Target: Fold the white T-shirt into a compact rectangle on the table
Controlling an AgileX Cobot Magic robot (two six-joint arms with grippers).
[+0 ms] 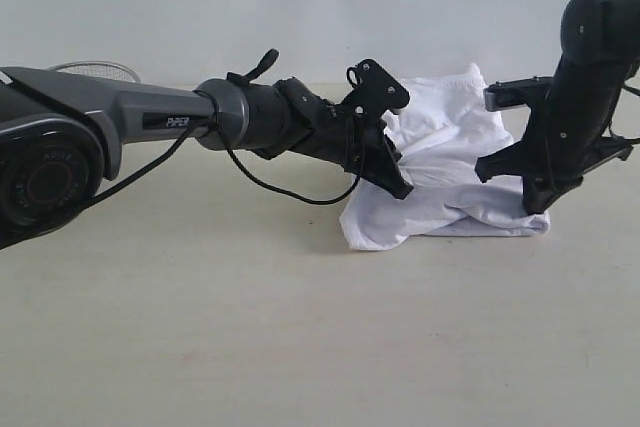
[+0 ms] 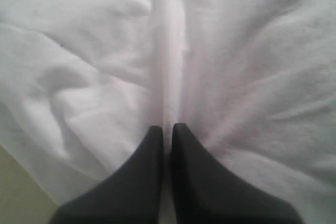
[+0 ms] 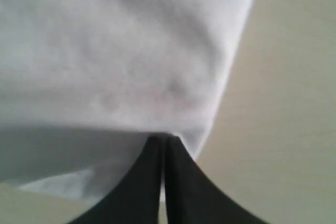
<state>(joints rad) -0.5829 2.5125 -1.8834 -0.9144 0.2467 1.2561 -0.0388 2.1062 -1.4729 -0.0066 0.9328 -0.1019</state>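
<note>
White T-shirt (image 1: 450,182): soft matte cotton, crumpled into lumpy heap on table (image 1: 200,327), smooth pale beige, faintly specked. Left gripper (image 2: 167,129): black tapered jaws pressed together, pinching raised ridge of cloth. Right gripper (image 3: 164,141): jaws likewise together, empty against shirt edge. Glossy grey left arm (image 1: 100,107) lettered "PiPER".

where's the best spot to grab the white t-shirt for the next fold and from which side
Probably its two outer edges, one from each side: the white T-shirt is a limp, bunched heap, so a single pinch would let it sag. The left gripper is shut on cloth at one side, and the right gripper is shut but empty at the other.
</note>
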